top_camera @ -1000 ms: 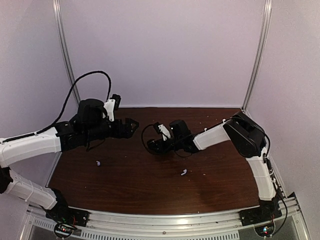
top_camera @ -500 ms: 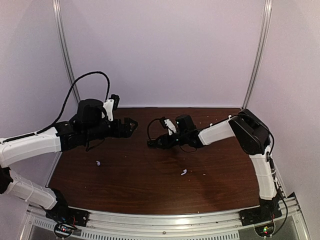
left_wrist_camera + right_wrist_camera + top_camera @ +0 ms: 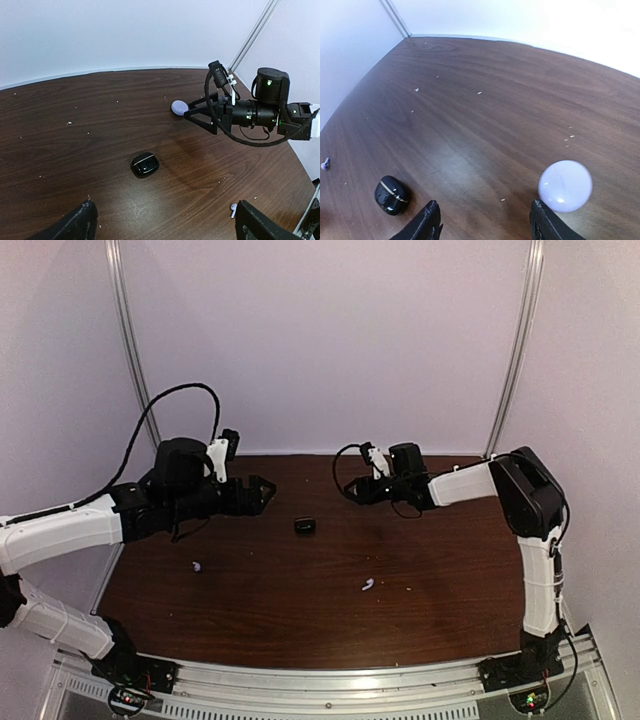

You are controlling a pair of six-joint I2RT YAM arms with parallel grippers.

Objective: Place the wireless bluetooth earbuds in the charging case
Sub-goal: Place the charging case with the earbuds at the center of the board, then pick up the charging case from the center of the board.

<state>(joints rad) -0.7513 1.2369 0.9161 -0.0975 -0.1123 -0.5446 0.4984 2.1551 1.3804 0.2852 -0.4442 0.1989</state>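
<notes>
L pincer (image 3: 266, 488) released, jaws spread wide, nothing btwn them. It hangs over the left-back part of the desk (image 3: 300, 625), pointing twd centre. R pincer (image 3: 352, 487) also released, fingers apart w/ only bare wood btwn them, low over the back of the desk.

Charging case (image 3: 179, 106) lies on the wood, looks closed, just beside R pincer's tip and outside the jaws; touching or not, can't tell. It sits twd the far edge, w/ a strip of bare desk btwn it and the back wall.

Small black oval object (image 3: 305, 525) lies mid-desk, btwn the two pincers but nearer the arm bases, apart from both.

One earbud (image 3: 197, 566) lies close to the left edge, below the L arm. 2nd earbud (image 3: 367, 585) lies right of centre, well apart from the case and the black oval.

Near half of the desk is open wood round both earbuds, w/ only pale specks scattered. A metal post (image 3: 127, 340) rises at each back corner.
</notes>
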